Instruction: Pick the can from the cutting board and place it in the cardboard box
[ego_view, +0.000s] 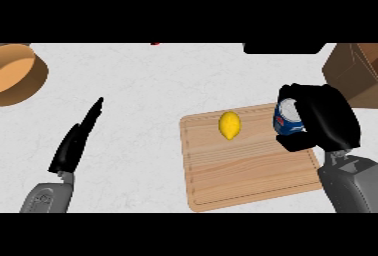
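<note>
Right hand: curling round the can, right edge of board.
Lift: going straight up, then toward box, upper right.
Left hand: resting with fingers straight, lower left.

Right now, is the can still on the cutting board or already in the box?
Not in the box: the can shows over the cutting board's right edge, right hand curled round it.

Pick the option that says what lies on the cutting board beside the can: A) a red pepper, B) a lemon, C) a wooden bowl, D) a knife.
B: a yellow lemon lies on the cutting board, left of the blue can that the right hand curls its fingers round.
</note>
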